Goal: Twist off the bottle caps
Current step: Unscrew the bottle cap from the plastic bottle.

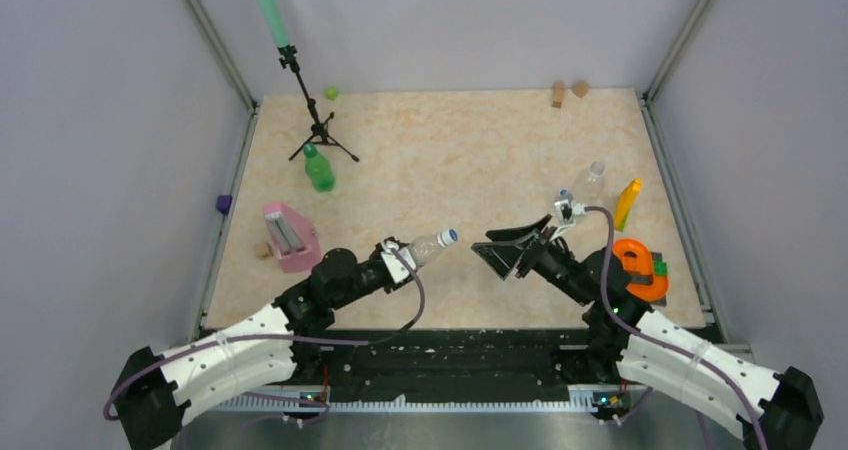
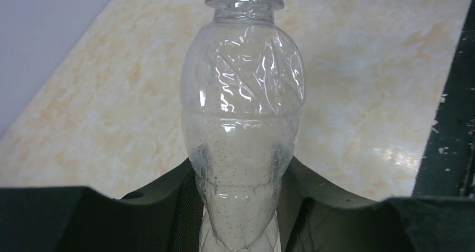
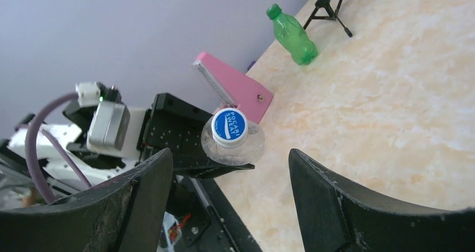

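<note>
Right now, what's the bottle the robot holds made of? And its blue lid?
The bottle looks like thin clear plastic: the table shows through it, and it has shiny crinkles. Its blue cap looks like harder, smooth plastic with white printed letters.

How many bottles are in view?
4: a clear bottle in the left claw, a green bottle by the tripod, a second clear bottle beside the yellow block, a third clear one just left of that. The last one is partly hidden by the right wrist.
</note>
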{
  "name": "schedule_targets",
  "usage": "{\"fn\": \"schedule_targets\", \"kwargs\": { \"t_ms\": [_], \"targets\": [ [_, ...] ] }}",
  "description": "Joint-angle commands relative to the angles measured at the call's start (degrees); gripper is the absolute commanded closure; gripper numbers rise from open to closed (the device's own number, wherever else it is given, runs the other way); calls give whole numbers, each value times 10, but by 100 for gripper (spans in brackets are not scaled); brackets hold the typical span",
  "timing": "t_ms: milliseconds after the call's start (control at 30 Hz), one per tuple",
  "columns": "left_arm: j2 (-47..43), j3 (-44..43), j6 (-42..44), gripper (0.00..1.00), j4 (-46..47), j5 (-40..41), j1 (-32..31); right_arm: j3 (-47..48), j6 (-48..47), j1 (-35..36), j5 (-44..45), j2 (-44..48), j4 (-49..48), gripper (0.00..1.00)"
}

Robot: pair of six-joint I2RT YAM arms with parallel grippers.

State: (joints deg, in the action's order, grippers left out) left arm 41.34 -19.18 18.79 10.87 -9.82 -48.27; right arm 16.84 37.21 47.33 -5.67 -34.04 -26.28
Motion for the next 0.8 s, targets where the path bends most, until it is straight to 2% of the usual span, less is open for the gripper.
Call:
{"fn": "schedule_targets", "kwargs": {
  "t_ms": [0, 100, 300, 500, 767],
  "targets": [
    [0, 11, 78, 100, 74, 158, -45, -11, 125, -2, 55, 6, 13, 27],
    [12, 12, 103, 100, 85, 198, -72, -8, 158, -3, 66, 1, 17, 28],
    [24, 33, 159, 100, 117, 237, -128, -18, 216, -3, 61, -15, -40, 28],
    [34, 37, 191, 100, 139, 269, -153, -1, 247, -3, 71, -50, -12, 29],
    [66, 24, 214, 100, 137, 299, -180, 11, 267, -3, 23, -134, -72, 35]
  ]
}}
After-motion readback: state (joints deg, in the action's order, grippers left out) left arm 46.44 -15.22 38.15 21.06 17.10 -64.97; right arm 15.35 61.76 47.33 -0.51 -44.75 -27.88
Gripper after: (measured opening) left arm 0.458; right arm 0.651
